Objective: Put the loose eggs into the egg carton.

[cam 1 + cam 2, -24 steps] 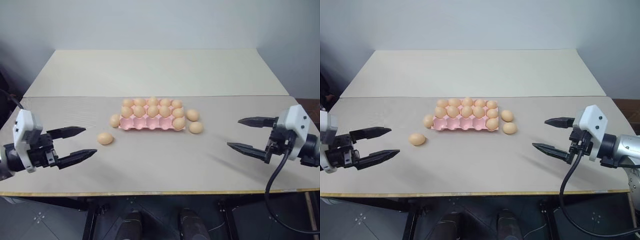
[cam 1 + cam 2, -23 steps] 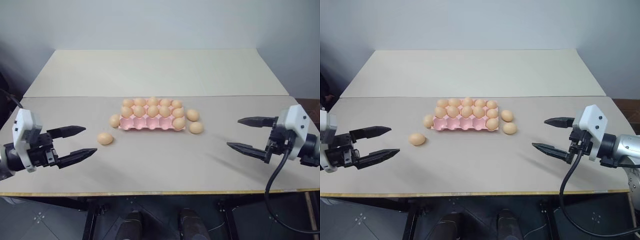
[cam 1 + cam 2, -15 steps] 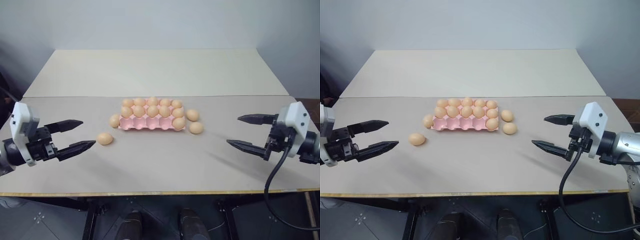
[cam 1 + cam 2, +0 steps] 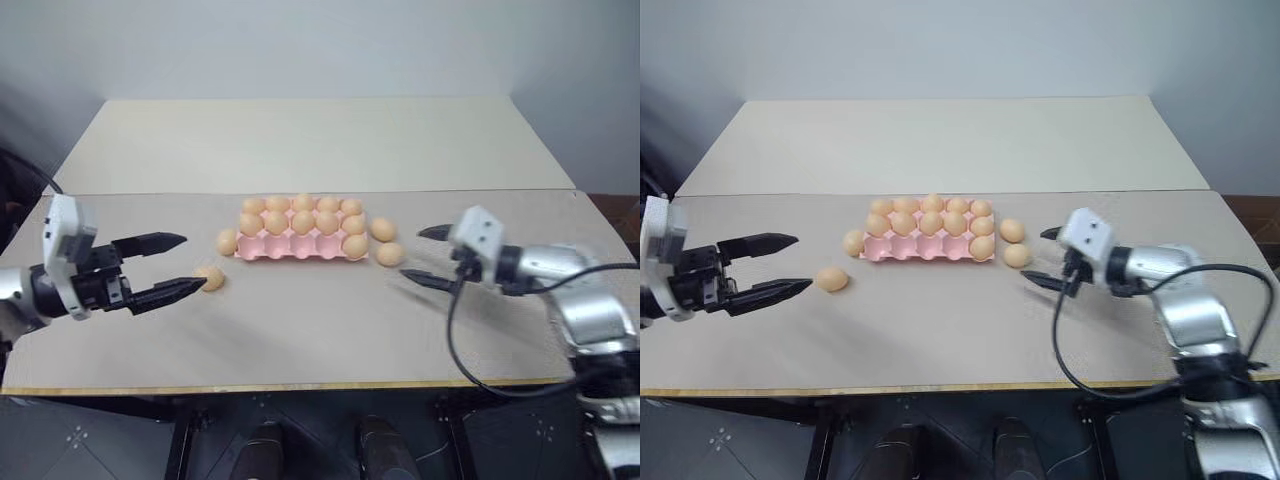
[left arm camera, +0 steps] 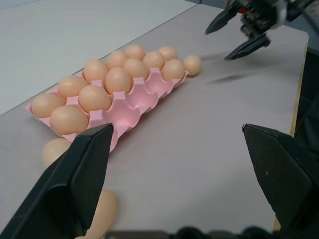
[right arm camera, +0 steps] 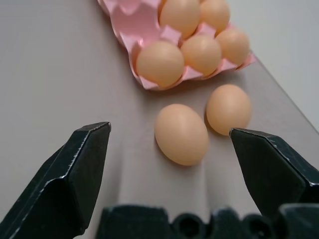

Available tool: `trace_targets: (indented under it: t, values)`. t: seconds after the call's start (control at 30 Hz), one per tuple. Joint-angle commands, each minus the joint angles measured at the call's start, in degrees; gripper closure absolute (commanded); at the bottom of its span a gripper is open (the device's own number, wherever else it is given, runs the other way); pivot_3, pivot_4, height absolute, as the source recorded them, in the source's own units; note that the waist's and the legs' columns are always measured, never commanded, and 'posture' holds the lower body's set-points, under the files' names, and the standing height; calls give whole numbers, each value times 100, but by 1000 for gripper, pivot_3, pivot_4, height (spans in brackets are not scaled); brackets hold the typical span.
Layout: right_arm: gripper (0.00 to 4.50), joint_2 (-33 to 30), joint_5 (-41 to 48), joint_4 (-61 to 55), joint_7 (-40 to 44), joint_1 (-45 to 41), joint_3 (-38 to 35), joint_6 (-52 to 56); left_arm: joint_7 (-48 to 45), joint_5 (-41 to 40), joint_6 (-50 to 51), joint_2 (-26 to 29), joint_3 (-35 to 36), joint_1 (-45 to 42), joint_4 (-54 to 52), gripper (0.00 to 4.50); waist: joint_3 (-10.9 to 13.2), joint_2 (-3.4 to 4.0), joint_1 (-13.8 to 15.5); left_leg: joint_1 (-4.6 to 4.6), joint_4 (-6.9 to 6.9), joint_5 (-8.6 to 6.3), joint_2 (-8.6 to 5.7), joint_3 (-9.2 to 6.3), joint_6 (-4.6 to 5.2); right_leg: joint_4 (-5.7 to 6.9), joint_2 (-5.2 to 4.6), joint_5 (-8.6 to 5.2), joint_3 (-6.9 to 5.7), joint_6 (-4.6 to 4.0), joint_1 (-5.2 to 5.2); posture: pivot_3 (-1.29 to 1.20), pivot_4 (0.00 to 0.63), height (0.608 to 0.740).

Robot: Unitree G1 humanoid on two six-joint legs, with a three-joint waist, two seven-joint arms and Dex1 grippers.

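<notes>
The pink egg carton (image 4: 288, 251) lies mid-table. Its two back rows are full of eggs, and the front row has one egg (image 4: 355, 246) at its right end. Two loose eggs lie left of it, one (image 4: 228, 242) at the carton's edge and one (image 4: 210, 278) nearer me. Two more (image 4: 382, 229) (image 4: 390, 254) lie to its right. My left gripper (image 4: 193, 262) is open, with its lower fingertip close beside the nearer left egg. My right gripper (image 4: 410, 253) is open just right of the nearer right egg (image 6: 181, 133), which lies ahead between its fingers.
The pale table (image 4: 300, 330) ends at a front edge near me, with a seam across it behind the carton. A black cable (image 4: 455, 340) hangs from my right wrist over the table's front right.
My right gripper has swung left across the table to the two eggs right of the carton. My left gripper has moved up and right towards the nearer left egg. Both stay open.
</notes>
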Motion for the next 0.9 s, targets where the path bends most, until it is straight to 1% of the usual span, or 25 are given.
trace_targets:
  t: [0.03,0.17,0.27,0.43,0.47,0.5,0.6,0.67,0.8,0.9]
  values:
    - [52,175,-335,540,-36,-386,173,-478,-51,-45,-85,63,93,-62,-50,0,0,0,5,0,0,0,0,0,0,0,0,0,0,0,0,0,150,740]
    - [52,431,-678,1223,-126,-705,394,-784,-53,-57,-65,71,190,48,-132,0,0,0,11,4,2,1,0,0,-1,1,0,1,0,0,5,0,150,740]
    - [600,529,-725,1446,-73,-820,409,-876,-47,-87,-33,87,280,133,-205,0,0,0,9,7,2,0,0,-1,-1,2,1,1,0,-1,6,0,150,740]
    - [2363,509,-789,1446,2,-784,369,-945,-5,-112,1,104,364,216,-281,0,0,0,10,5,2,0,0,-1,-1,2,1,1,1,0,5,0,150,740]
    - [2584,490,-777,1385,4,-764,335,-921,3,-118,6,103,374,225,-295,0,0,0,10,6,2,0,1,-1,-1,3,1,1,1,-1,4,0,150,740]
    - [2672,446,-727,1237,24,-726,276,-858,11,-125,12,99,391,241,-316,0,0,0,10,7,2,0,0,-1,-1,4,1,1,1,-1,5,0,150,740]
    - [2672,225,-488,531,238,-621,98,-580,18,-127,21,97,447,286,-350,0,1,2,13,5,1,0,0,-1,-1,3,1,1,1,-1,3,0,150,740]
    - [2672,188,-353,129,328,-632,46,-378,16,-128,21,100,479,303,-346,0,1,2,9,2,1,0,1,-1,-1,2,1,1,1,0,1,0,150,740]
    - [2672,578,-329,-278,166,-1000,231,101,51,-102,-2,86,435,237,-293,0,0,1,-27,14,1,0,6,-1,-1,5,8,2,4,-3,8,0,150,740]
    - [2672,997,-514,-71,-22,-1300,465,184,75,-88,-17,75,378,183,-276,0,1,1,-49,15,1,0,12,-1,-1,7,16,4,6,-6,7,0,150,740]
